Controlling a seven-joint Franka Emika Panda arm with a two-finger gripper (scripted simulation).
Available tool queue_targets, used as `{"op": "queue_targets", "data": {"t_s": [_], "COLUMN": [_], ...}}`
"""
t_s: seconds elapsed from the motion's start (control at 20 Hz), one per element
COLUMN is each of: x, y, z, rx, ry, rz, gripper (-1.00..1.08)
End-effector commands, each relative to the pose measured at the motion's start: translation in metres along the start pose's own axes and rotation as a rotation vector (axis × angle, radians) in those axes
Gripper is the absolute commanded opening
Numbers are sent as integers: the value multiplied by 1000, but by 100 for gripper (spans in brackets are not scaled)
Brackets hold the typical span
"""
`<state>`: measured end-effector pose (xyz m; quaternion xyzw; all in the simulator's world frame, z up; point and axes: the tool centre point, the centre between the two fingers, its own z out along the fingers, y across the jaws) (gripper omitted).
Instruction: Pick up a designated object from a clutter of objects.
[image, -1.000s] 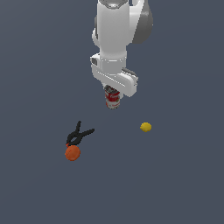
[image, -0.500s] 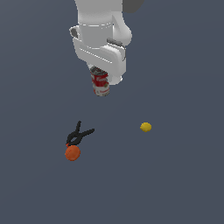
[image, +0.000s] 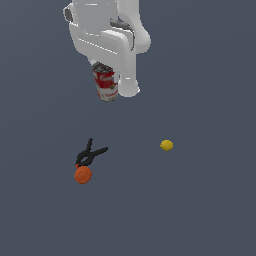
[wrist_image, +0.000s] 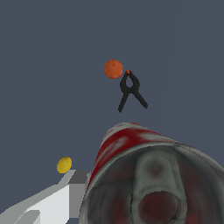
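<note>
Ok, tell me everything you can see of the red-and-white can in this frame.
The red-and-white can is a small cylindrical tin with a red-and-white label and a dark grey metal end with a pull tab, seen close up in the wrist view. It hangs slightly tilted in the gripper, clear of the surface, above the black spring clamp. Only the fingers touch it.

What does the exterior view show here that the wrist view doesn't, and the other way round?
Only the exterior view shows the white robot arm above the scene and the whole red-and-white cylindrical tin can hanging clear of the floor. Only the wrist view shows the can's dark grey metal end close up, with one pale grey finger beside it. Both show the can, the small yellow lemon, the orange round fruit and the black spring clamp beside the fruit.
</note>
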<state>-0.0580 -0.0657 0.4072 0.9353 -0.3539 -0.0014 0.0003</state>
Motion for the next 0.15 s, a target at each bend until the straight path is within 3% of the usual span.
{"op": "queue_targets", "data": {"t_s": [0.0,0.1], "x": [2,3], "y": [1,1], "z": [-6,-7], "rx": [2,2], "ry": [2,2], "rz": [-1,-1], "gripper": [-100,-100]}}
